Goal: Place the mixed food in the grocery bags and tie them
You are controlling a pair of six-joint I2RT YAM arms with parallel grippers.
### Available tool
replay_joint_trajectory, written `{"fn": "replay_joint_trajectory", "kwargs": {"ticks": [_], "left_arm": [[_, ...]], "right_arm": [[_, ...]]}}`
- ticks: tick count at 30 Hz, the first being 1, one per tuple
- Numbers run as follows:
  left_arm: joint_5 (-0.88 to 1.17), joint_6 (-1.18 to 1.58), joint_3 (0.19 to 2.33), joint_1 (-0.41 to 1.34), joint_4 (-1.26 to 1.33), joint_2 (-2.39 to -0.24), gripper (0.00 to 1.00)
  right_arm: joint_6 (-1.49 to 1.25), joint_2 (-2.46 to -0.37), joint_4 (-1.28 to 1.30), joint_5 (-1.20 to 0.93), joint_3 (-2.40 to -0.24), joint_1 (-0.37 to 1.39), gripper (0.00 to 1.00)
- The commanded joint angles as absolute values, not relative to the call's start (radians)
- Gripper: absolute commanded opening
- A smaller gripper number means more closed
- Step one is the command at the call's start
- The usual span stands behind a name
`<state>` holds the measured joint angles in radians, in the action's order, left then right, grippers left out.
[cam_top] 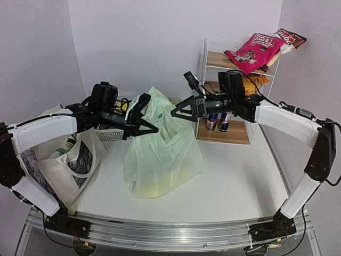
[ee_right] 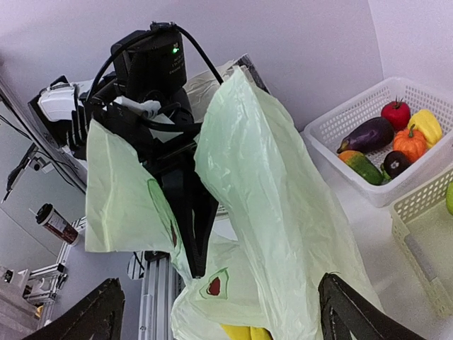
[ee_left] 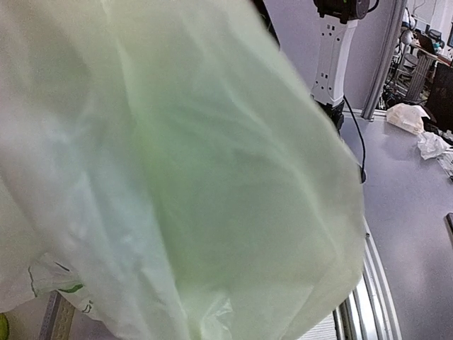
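Right end effector [ee_right: 221,294] gapes wide, empty; left end effector [cam_top: 145,126] grip unclear, pale-green bag [ee_left: 212,184] blanketing its camera.

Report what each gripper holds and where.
Right gripper: open, nothing held. Left gripper: at top handles of the thin pale-green plastic bag, plastic covering its camera; clamp cannot be confirmed.

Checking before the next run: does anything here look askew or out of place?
Yes. On the top shelf of the wire rack, the pink snack packet lies tilted, its lower end hanging over the front edge, and the brown packet beside it juts past the right corner. Nothing looks spilled.
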<state>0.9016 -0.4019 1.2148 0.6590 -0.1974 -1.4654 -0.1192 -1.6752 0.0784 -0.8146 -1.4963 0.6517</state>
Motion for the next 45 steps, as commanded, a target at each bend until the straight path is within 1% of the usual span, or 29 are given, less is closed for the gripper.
{"fn": "replay_joint_trajectory", "kwargs": {"ticks": [1, 4, 9, 12, 15, 19, 23, 26, 28, 29, 32, 34, 35, 36, 37, 38, 41, 43, 45], "left_arm": [[0.893, -0.412, 1.279, 0.664, -0.153, -1.475, 0.0], [0.878, -0.427, 1.288, 0.675, -0.15, -1.486, 0.0], [0.873, -0.476, 1.305, 0.679, -0.157, -1.5, 0.0], [0.841, -0.482, 1.32, 0.681, -0.172, -1.516, 0.0], [0.805, -0.482, 1.337, 0.68, -0.176, -1.534, 0.0], [0.788, -0.479, 1.341, 0.68, -0.17, -1.543, 0.0], [0.771, -0.485, 1.354, 0.681, -0.189, -1.555, 0.0], [0.762, -0.488, 1.368, 0.681, -0.205, -1.566, 0.0], [0.759, -0.486, 1.373, 0.681, -0.209, -1.571, 0.0], [0.759, -0.489, 1.372, 0.681, -0.209, -1.569, 0.0], [0.762, -0.502, 1.362, 0.678, -0.212, -1.555, 0.0], [0.767, -0.519, 1.354, 0.675, -0.226, -1.542, 0.0], [0.772, -0.524, 1.349, 0.671, -0.234, -1.534, 0.0], [0.777, -0.529, 1.345, 0.668, -0.244, -1.527, 0.01], [0.78, -0.537, 1.342, 0.666, -0.255, -1.519, 0.07], [0.783, -0.548, 1.34, 0.662, -0.266, -1.509, 0.14], [0.791, -0.583, 1.336, 0.648, -0.307, -1.478, 0.5], [0.809, -0.604, 1.339, 0.624, -0.338, -1.452, 0.64], [0.866, -0.628, 1.353, 0.581, -0.391, -1.434, 0.72]], "right_arm": [[-0.083, -1.675, -0.054, -0.683, -1.481, 0.678, 0.91], [-0.02, -1.686, -0.078, -0.597, -1.478, 0.711, 0.92], [0.004, -1.713, -0.145, -0.564, -1.48, 0.717, 0.94], [0.019, -1.736, -0.157, -0.603, -1.506, 0.717, 0.94], [-0.029, -1.769, -0.174, -0.634, -1.533, 0.718, 0.94], [-0.072, -1.804, -0.197, -0.666, -1.549, 0.723, 0.87], [-0.098, -1.822, -0.213, -0.696, -1.564, 0.73, 0.72], [-0.125, -1.831, -0.229, -0.73, -1.572, 0.732, 0.65], [-0.147, -1.834, -0.235, -0.748, -1.577, 0.735, 0.53], [-0.159, -1.834, -0.243, -0.75, -1.575, 0.734, 0.42], [-0.167, -1.815, -0.251, -0.737, -1.555, 0.734, 0.24], [-0.162, -1.797, -0.253, -0.72, -1.532, 0.734, 0.07], [-0.162, -1.789, -0.253, -0.711, -1.523, 0.733, 0.02], [-0.165, -1.781, -0.253, -0.703, -1.516, 0.732, 0.0], [-0.167, -1.774, -0.253, -0.693, -1.509, 0.731, 0.0], [-0.169, -1.768, -0.253, -0.679, -1.502, 0.729, 0.0], [-0.171, -1.743, -0.254, -0.653, -1.465, 0.724, 0.0], [-0.156, -1.724, -0.257, -0.638, -1.432, 0.723, 0.0], [-0.138, -1.706, -0.258, -0.638, -1.413, 0.722, 0.0]]}}
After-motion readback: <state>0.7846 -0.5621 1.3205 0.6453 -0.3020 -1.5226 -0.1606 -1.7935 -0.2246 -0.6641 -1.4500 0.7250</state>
